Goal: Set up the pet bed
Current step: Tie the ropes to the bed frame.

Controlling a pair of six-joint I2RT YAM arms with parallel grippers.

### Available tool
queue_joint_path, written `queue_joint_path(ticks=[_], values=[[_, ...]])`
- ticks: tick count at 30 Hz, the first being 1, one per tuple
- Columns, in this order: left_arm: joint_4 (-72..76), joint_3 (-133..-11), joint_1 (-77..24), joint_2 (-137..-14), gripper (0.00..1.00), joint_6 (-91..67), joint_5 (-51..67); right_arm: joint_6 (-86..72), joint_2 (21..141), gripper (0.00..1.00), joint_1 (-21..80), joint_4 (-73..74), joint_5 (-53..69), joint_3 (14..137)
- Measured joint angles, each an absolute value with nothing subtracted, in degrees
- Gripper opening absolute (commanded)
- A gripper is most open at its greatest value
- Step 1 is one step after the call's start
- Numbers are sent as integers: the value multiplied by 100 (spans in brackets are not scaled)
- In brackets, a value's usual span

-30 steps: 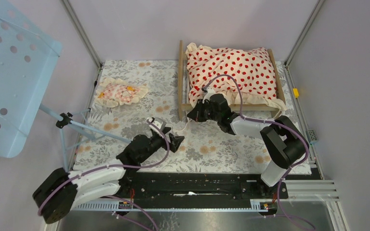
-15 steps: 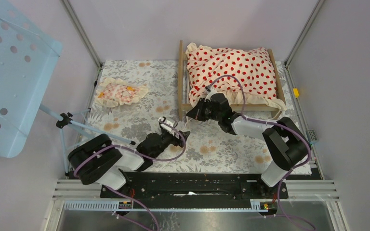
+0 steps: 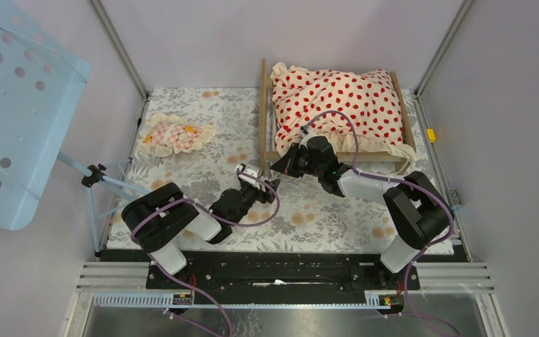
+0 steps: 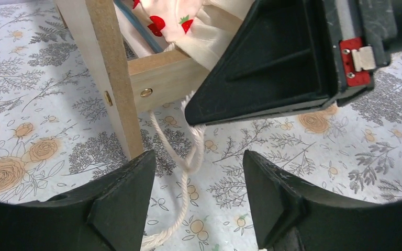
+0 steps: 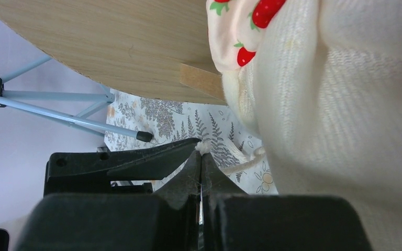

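The pet bed (image 3: 337, 156) stands at the back right, a light-wood frame. The red-dotted cream blanket (image 3: 337, 98) lies heaped over it and hides the mattress. My right gripper (image 3: 276, 169) is at the bed's near left corner, shut on a cream cord (image 5: 203, 148) that hangs from the blanket (image 5: 345, 104). My left gripper (image 3: 267, 190) is open just in front of that corner. In the left wrist view its jaws (image 4: 199, 193) stand wide apart over the cord (image 4: 191, 157), below the bed's wooden post (image 4: 110, 78) and the right gripper's finger (image 4: 272, 68).
A small pink checked pillow (image 3: 175, 135) lies on the floral table cover (image 3: 309, 217) at the back left. A light-blue perforated stand (image 3: 14, 112) with a thin tripod leg (image 3: 140, 191) reaches in from the left. Metal posts and walls enclose the table.
My left arm has folded in and its gripper has moved right and up toward the bed's near left corner. My right gripper has stayed at the corner, still shut.
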State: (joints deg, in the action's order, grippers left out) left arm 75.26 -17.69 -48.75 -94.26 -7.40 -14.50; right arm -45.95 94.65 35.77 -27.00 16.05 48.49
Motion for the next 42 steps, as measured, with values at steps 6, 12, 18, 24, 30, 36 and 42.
queue_joint_path(ticks=[6,12,18,24,30,36,42], values=[[7566,-1933,-4875,-9668,60,-709,-1636,-4652,9441,0,3577,-2650,1616,4792],[7627,-2034,-4875,-9835,58,-666,-1793,-4687,9336,0,3577,-2617,1629,4727],[7644,-2224,-4871,-9994,54,-622,-1815,-4742,9299,0,3577,-2617,1719,4692],[7636,-2261,-4818,-10073,39,-615,-1778,-4788,9292,0,3577,-2624,1743,4663],[7625,-2270,-4718,-10077,28,-652,-1581,-4807,9262,0,3577,-2644,1743,4661],[7631,-2292,-4591,-10101,1,-731,-1398,-4810,9185,0,3577,-2639,1750,4639],[7612,-2294,-4493,-10106,0,-755,-1131,-4786,9105,34,3577,-2600,1743,4598]])
